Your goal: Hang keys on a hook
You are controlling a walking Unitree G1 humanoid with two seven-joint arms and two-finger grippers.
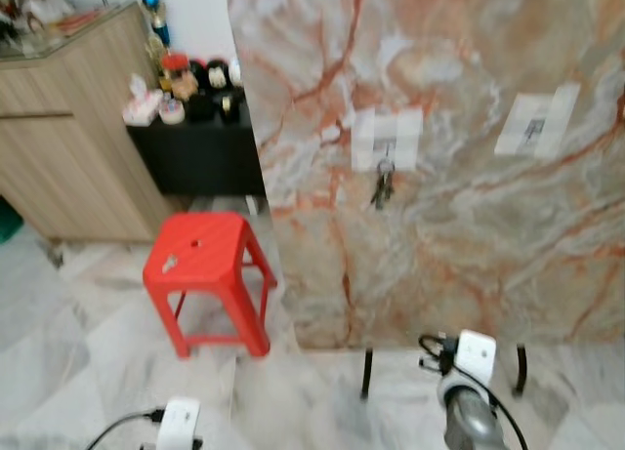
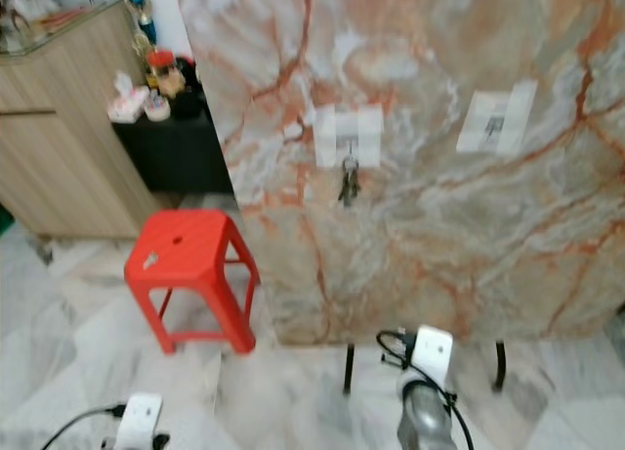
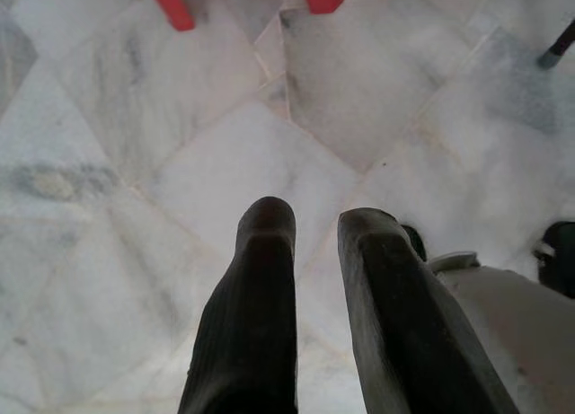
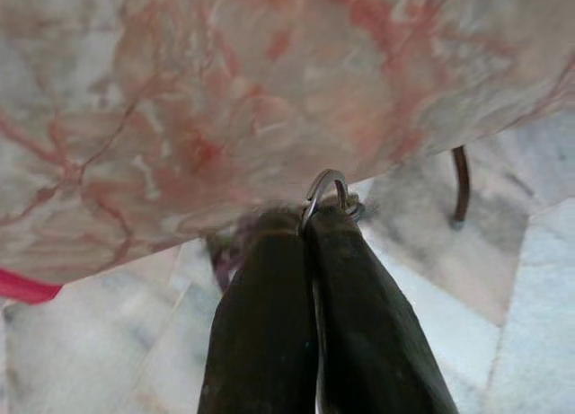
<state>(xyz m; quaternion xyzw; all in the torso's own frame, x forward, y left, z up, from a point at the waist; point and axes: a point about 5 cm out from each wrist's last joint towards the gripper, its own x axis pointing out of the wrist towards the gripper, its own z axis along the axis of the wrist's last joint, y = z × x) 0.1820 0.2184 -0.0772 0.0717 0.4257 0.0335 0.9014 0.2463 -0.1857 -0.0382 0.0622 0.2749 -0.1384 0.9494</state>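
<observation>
An upright marble panel [image 1: 459, 265] carries two white hook patches. On the left hook [image 1: 387, 136] hangs a dark bunch of keys [image 1: 382, 187]. Nothing hangs on the right hook [image 1: 535, 124]. My right arm [image 1: 467, 411] is low in front of the panel's foot. In the right wrist view my right gripper [image 4: 310, 218] is shut on a metal key ring [image 4: 325, 184] that sticks out past the fingertips, with the panel's lower edge close ahead. My left gripper [image 3: 314, 221] hangs over the floor, fingers slightly apart and holding nothing.
A red plastic stool [image 1: 203, 257] stands left of the panel. Behind it are a black low table [image 1: 195, 149] with bottles and a wooden cabinet [image 1: 68, 138]. The panel rests on thin dark legs [image 1: 367, 372] over pale marble floor tiles [image 1: 88, 372].
</observation>
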